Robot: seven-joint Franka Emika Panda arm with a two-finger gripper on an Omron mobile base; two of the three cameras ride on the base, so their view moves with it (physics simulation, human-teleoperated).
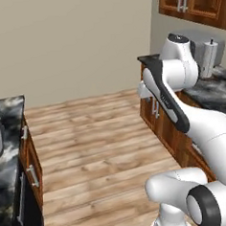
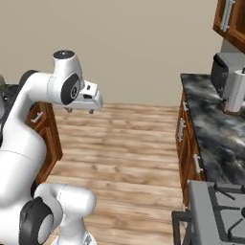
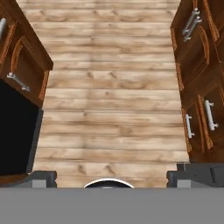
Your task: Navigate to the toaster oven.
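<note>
Here, mid-aisle in a rendered kitchen, the white arm's two-finger gripper (image 2: 81, 109) hangs over the plank floor (image 1: 97, 135), carrying nothing; its finger tips stand wide apart, so the gripper is open. The silver-grey box-shaped toaster oven with the darker front door (image 2: 225, 72) sits at the far end of the black marbled counter (image 2: 210, 124), at about two o'clock from the base, with a pale upright cylinder (image 2: 235, 91) just beside it and the grey gas stove (image 2: 215, 210) nearer along the same run. The step, by the look of it, is driving; it would go best by rolling forward and turning right until the oven door faces the base, the arm kept tucked clear of the brown cabinet fronts (image 1: 158, 116).
</note>
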